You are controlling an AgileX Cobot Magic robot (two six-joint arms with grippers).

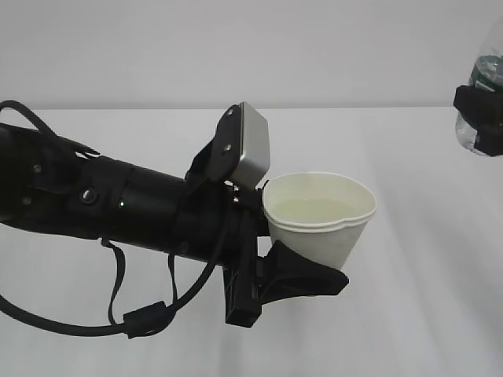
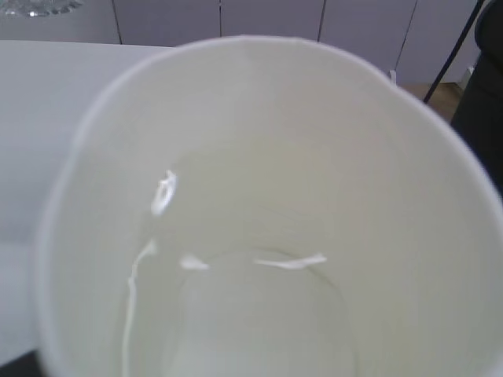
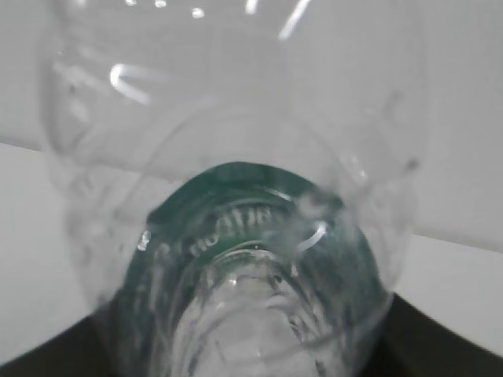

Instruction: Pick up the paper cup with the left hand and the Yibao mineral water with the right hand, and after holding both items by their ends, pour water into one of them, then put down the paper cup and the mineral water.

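Exterior view: camera set in front of the counter (image 1: pixel 424 314), looking across it at a slight downward slant toward a plain pale wall, close enough that the paper cup (image 1: pixel 318 216) sits at mid-frame and the left claw (image 1: pixel 302 259) and its arm fill the lower left. The Yibao mineral water (image 1: pixel 481 110) is cut by the right edge, above and right of the cup. Left wrist view: camera directly over the paper cup (image 2: pixel 267 220), looking into its mouth at very close range; counter and cabinet fronts lie beyond. Right wrist view: pressed close against the Yibao mineral water (image 3: pixel 236 236), looking along its body. Exterior shares the cup with the left wrist, the bottle with the right.
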